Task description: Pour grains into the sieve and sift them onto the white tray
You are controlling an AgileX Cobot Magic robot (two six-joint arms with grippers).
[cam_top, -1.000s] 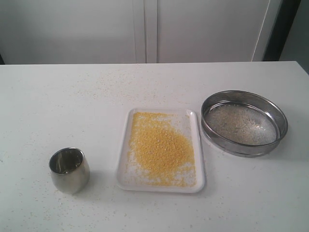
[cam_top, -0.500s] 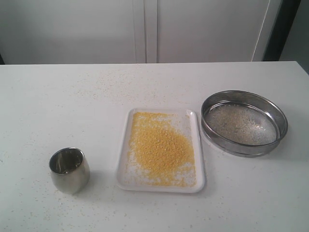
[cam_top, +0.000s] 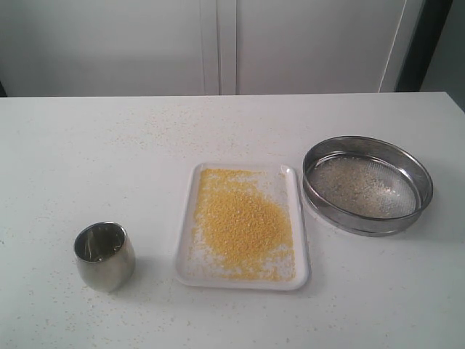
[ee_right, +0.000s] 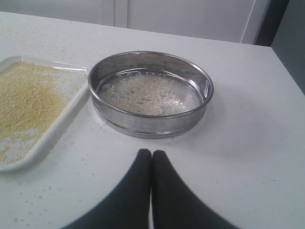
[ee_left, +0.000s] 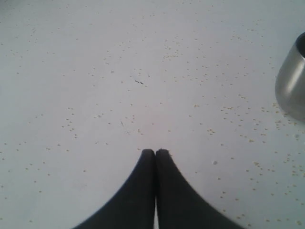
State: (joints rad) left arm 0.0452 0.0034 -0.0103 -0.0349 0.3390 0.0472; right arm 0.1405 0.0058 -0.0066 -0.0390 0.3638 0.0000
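A: Grains [cam_top: 243,224]?
B: Yellow heap spread on the white tray [cam_top: 304,240], mid-table [cam_top: 87,160].
A: Sieve [cam_top: 363,224]?
B: Just beside the tray, to its right in the exterior view, flat on the table. Pale bits [cam_top: 360,185] lie on its mesh.
A: Cup [cam_top: 104,256]?
B: Upright, well to the tray's left.
A: Grippers?
B: Left gripper [ee_left: 155,152] clenched, empty, near the cup. Right gripper [ee_right: 151,153] clenched, empty, near the sieve.
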